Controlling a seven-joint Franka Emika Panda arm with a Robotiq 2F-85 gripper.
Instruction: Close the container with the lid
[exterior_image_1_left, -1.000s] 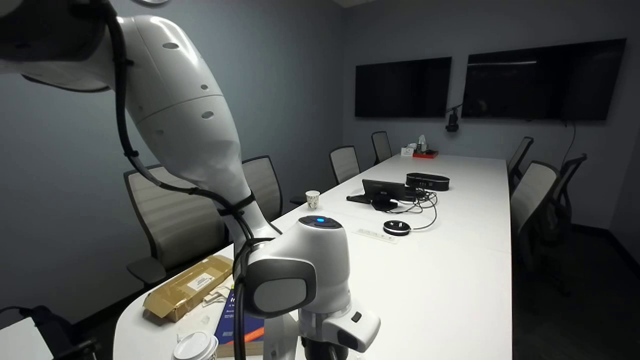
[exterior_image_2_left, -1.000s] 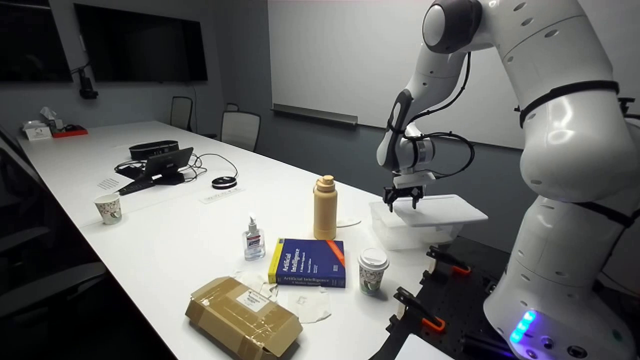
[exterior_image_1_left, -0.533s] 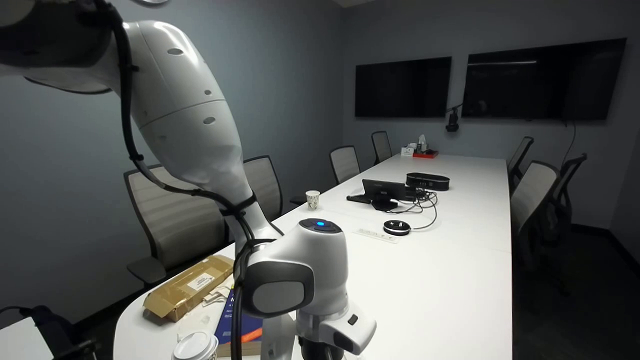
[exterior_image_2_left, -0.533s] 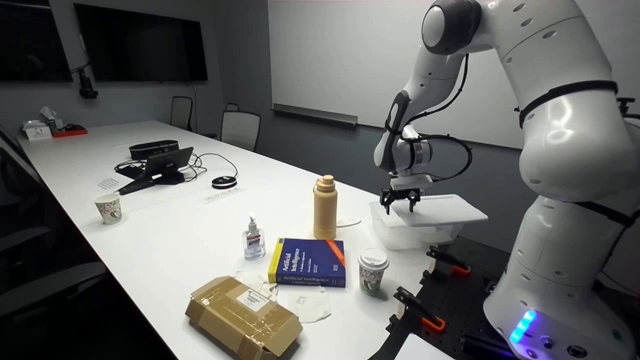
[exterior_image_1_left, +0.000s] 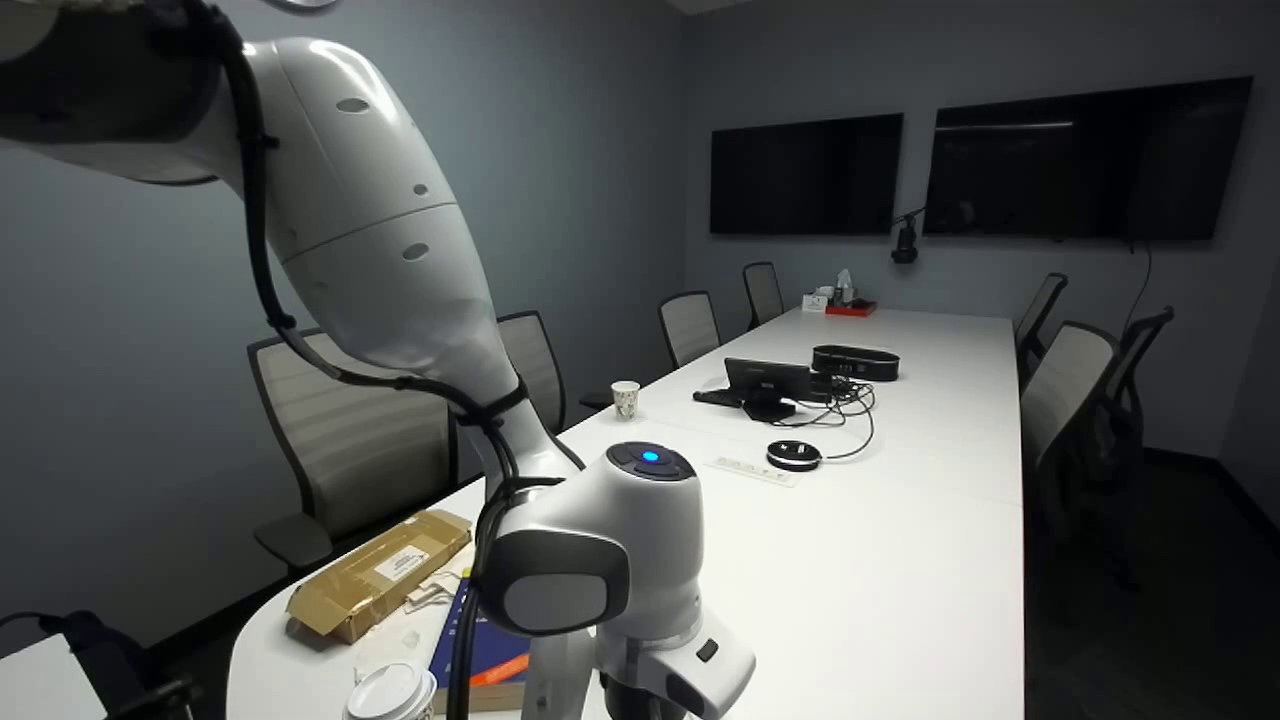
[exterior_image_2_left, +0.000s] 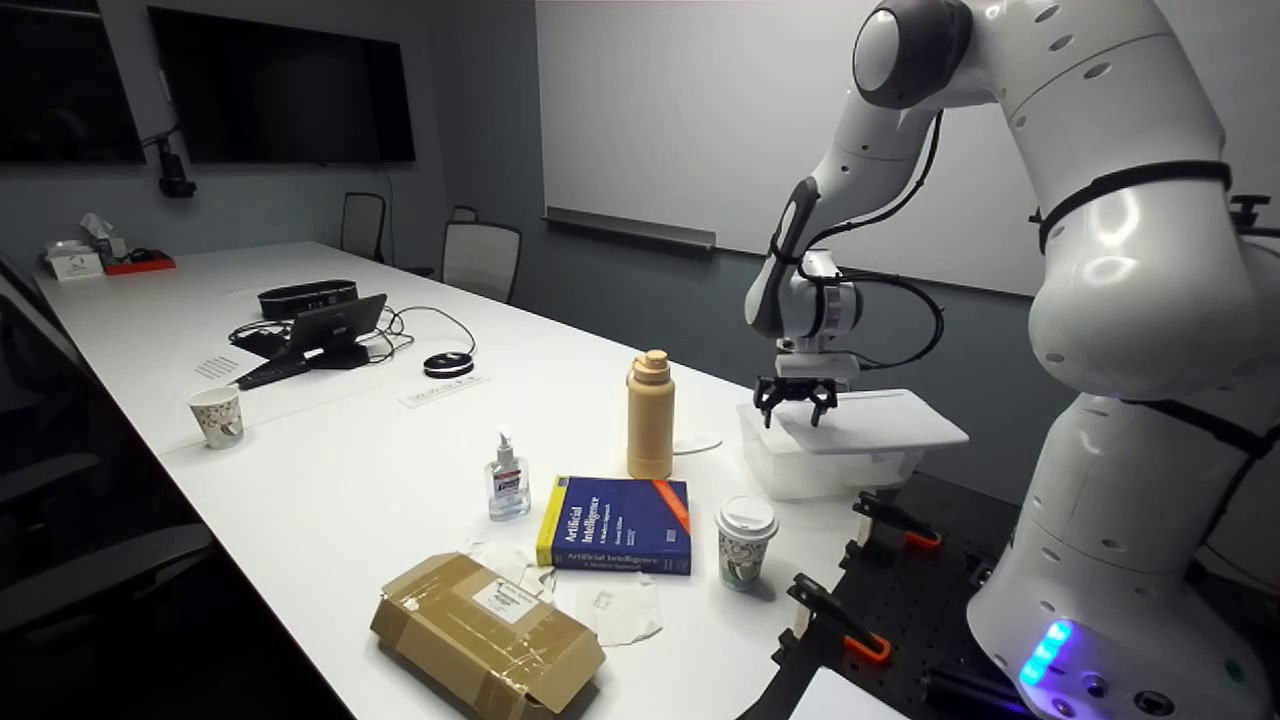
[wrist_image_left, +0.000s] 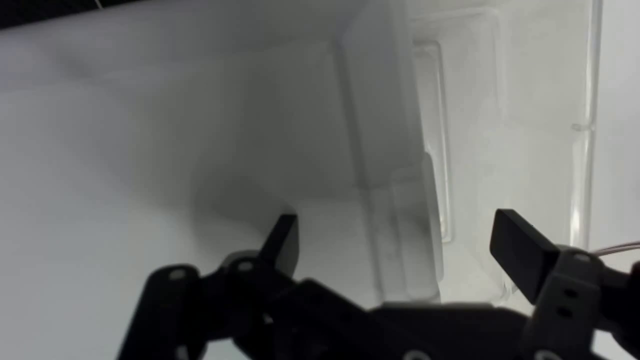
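Note:
The container is a clear plastic box (exterior_image_2_left: 795, 472) on the table beside the robot base, in an exterior view. Its whitish lid (exterior_image_2_left: 895, 420) lies askew on top, shifted toward the base, so a strip of the box's far end is open. My gripper (exterior_image_2_left: 792, 418) is open, pointing down at the lid's inner edge. In the wrist view, the gripper (wrist_image_left: 397, 220) has its left finger over the lid (wrist_image_left: 295, 130) and its right finger over the open part of the box (wrist_image_left: 540, 75). The lid edge lies between the fingers. I cannot tell whether a fingertip touches the lid.
A tan-orange bottle (exterior_image_2_left: 651, 420), a blue book (exterior_image_2_left: 625, 525), a lidded paper cup (exterior_image_2_left: 745, 545), a sanitizer bottle (exterior_image_2_left: 508, 485) and a cardboard box (exterior_image_2_left: 485, 630) stand on the table. Clamps (exterior_image_2_left: 905, 525) line the base edge near the box.
My gripper has moved slightly left in an exterior view, away from the base. In the last half second the lid has slid slightly the same way. The gripper stays open.

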